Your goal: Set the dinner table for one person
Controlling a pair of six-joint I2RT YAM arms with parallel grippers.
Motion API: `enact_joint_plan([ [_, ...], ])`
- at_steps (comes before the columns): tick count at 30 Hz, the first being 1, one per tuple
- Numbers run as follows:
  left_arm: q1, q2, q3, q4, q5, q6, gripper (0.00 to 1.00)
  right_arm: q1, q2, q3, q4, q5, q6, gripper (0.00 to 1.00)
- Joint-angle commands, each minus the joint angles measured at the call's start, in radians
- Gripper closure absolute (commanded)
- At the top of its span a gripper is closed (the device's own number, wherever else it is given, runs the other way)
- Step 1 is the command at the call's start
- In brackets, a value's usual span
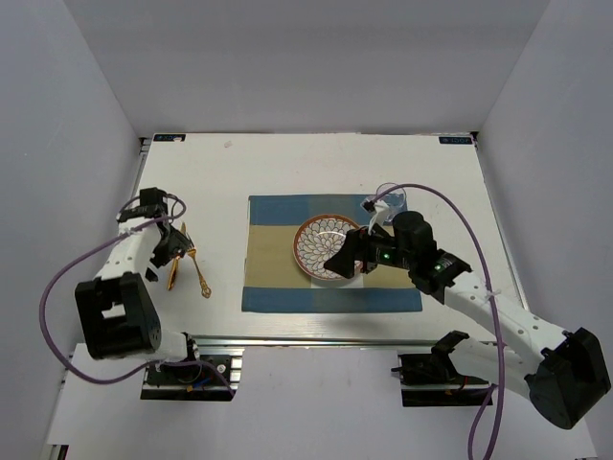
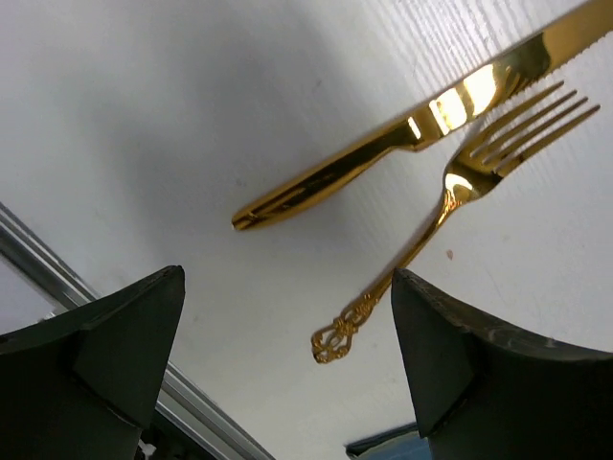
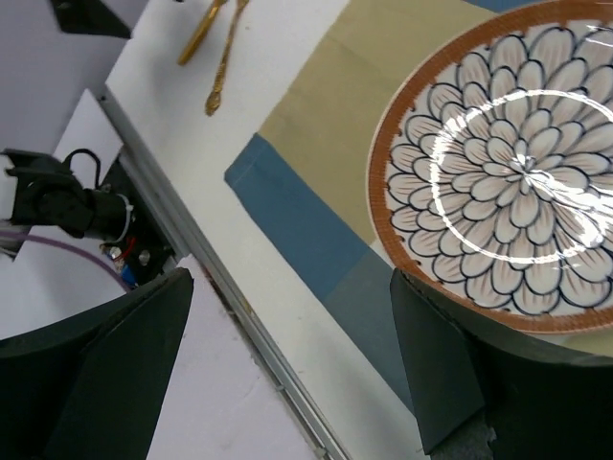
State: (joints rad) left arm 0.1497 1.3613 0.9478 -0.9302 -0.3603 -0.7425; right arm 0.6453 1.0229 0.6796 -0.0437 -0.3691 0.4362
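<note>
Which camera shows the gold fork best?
The left wrist view: the fork is close, prongs and curly handle clear. The top view shows it tiny. The right wrist view catches only its handle at the edge.

Placemat (image 1: 278,287): blue/tan stripes, flat, mid-table (image 1: 211,182), closer to the near edge than the far one. Plate (image 1: 314,244) sits roughly centred on it: white, dark petal pattern, brown rim. Gold knife (image 2: 383,153) and gold fork (image 2: 450,192) lie on bare table near the left edge, well apart from the mat. They form a V, blade and tines close together at the far end and handles splayed toward the near edge. Fork is on the mat side, with an ornate handle tip. Can't tell if they touch.
</note>
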Motion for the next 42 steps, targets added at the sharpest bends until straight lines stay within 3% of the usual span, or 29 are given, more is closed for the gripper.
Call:
enact_joint_plan([
  [1, 0.037, 0.087, 0.087, 0.042, 0.063, 0.173, 0.02, 0.010, -0.011, -0.043, 0.120, -0.079, 0.010, 0.11],
  [8, 0.088, 0.148, 0.074, 0.149, 0.049, 0.256, 0.02, 0.025, -0.012, -0.100, 0.188, -0.157, -0.007, 0.11],
  [16, 0.126, 0.205, 0.077, 0.249, 0.292, 0.382, 0.07, 0.031, -0.012, -0.158, 0.265, -0.200, -0.007, 0.11],
  [22, 0.126, 0.254, 0.039, 0.286, 0.330, 0.419, 0.10, 0.033, -0.020, -0.157, 0.272, -0.209, -0.022, 0.11],
  [23, 0.126, 0.262, 0.039, 0.289, 0.321, 0.420, 0.10, 0.034, -0.018, -0.157, 0.274, -0.211, -0.024, 0.11],
  [25, 0.126, 0.281, 0.037, 0.284, 0.296, 0.416, 0.21, 0.033, -0.021, -0.160, 0.271, -0.212, -0.031, 0.11],
  [36, 0.126, 0.303, 0.009, 0.268, 0.213, 0.397, 0.25, 0.028, -0.041, -0.167, 0.260, -0.203, -0.057, 0.11],
  [38, 0.126, 0.305, 0.009, 0.269, 0.208, 0.397, 0.36, 0.030, -0.044, -0.169, 0.257, -0.200, -0.060, 0.11],
  [42, 0.126, 0.343, 0.017, 0.255, 0.184, 0.385, 0.43, 0.027, -0.063, -0.175, 0.246, -0.191, -0.065, 0.11],
])
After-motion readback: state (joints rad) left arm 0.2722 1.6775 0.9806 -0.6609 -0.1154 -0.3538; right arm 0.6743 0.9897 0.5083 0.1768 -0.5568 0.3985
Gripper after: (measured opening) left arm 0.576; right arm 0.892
